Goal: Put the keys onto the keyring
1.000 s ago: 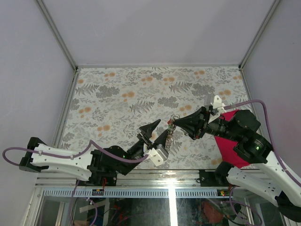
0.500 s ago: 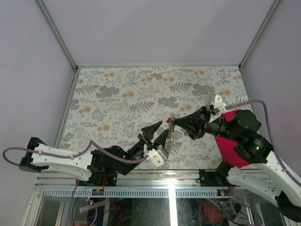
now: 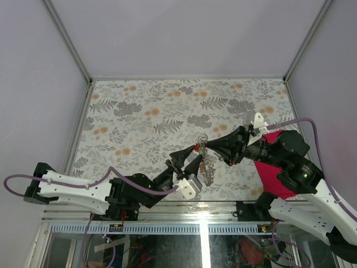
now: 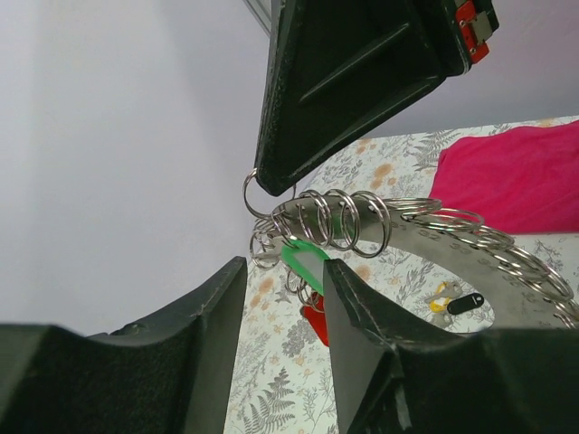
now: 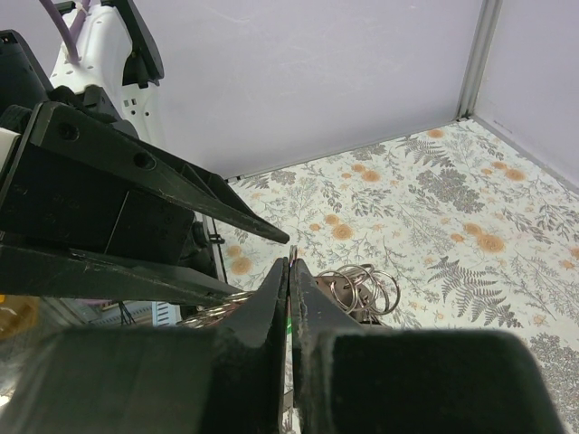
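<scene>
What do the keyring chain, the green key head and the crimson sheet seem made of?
Keyring chain: polished silvery metal, sharp glints on thin loops. Green key head: probably smooth plastic, flat even colour, slight sheen. Crimson sheet: apparently matte cloth, soft creases, no shine.

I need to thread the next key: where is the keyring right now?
Middle of the top view: the keyring is pinched by the right gripper, whose jaws are shut, just at the open left gripper; its chain hangs below.
</scene>
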{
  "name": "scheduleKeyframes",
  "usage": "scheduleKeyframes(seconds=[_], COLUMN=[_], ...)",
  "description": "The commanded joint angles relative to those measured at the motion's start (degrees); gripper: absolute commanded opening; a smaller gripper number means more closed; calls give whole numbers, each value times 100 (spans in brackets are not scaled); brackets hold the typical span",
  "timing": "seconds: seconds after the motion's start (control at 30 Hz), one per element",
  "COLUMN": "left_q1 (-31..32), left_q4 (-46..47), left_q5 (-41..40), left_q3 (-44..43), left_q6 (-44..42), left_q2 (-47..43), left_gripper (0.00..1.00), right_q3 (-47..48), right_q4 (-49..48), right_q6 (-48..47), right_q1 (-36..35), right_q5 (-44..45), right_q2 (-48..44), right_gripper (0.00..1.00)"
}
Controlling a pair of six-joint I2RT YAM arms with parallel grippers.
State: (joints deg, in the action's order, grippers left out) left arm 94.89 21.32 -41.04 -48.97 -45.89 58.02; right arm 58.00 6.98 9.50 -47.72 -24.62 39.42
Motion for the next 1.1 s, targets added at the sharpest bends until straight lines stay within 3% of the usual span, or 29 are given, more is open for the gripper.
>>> scheduleKeyframes(seconds=[0.0,0.27,0.57,1.07], left_q1=[698,702,705,882], left_q4=[518,558,607,665], left_q5=[108,196,150,148], left_q3=[-142,-202,-215,-341], left_q6=[53,36,-34,-96], left_q2=[25,111,156,179], left_gripper=[39,36,43,23], right_q3=[137,125,113,42], right_q4=[-629,-629,-641,-676], right_q6=[48,43,43,70], right_q1=[-7,-9,-9,-4], right_q5=[1,-5,-16,-25], right_q2=[-66,-48,-56,-92], right_gripper=[0,0,0,0])
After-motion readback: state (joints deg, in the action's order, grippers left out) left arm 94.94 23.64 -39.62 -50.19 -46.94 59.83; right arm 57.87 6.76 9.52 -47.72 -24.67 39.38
